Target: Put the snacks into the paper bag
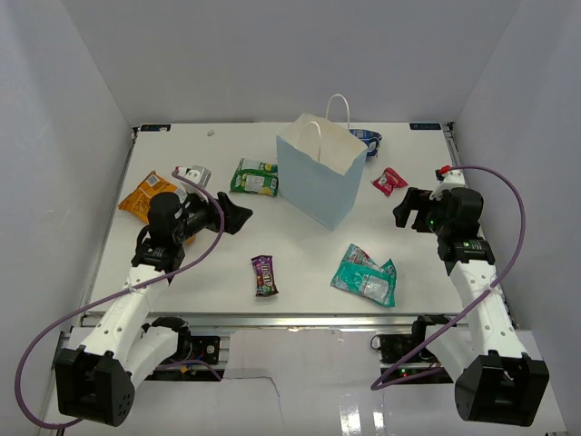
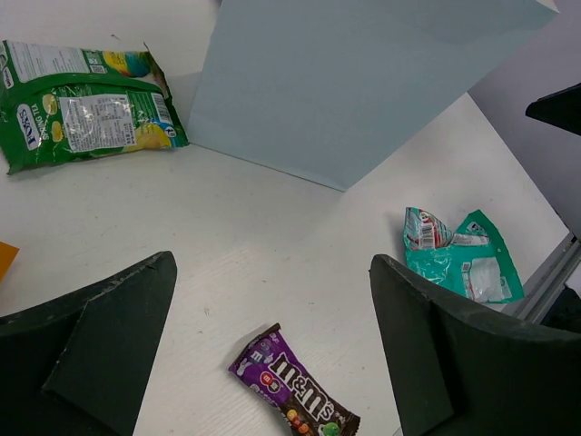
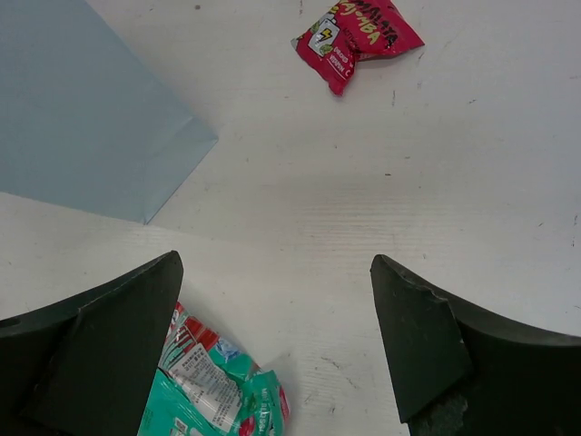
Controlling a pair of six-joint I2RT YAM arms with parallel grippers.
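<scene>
L gripper (image 2: 272, 268) fingers are filling the wrist view's lower corners, jaws spread wide, gripping nothing. The candy bar (image 2: 295, 392) is lying flat on the table (image 2: 227, 227) nearby, framed betw. them. R gripper (image 3: 272, 268) is gaping too, empty, hovering betw. the red pkt (image 3: 356, 38) and teal pkt (image 3: 213, 386).

The bag (image 1: 313, 186) is standing upright mid-table, mouth up. Snacks are lying scattered round it: green pkt (image 1: 254, 177) just left, orange bag (image 1: 145, 195) farther left, blue pkt (image 1: 370, 139) behind. No snack is showing in the visible part of the bag's inside, so prob. early in the job.

Step in hand looks like R's reach for the red pkt. It should be coming straight down w/ the wrist turned so the fingers are straddling the pkt's narrow width, mid-length. The wrapper looks flat & slippery, so the tips need to be reaching the table. The lift should be clearing the rim, not nudging the light bag over.
</scene>
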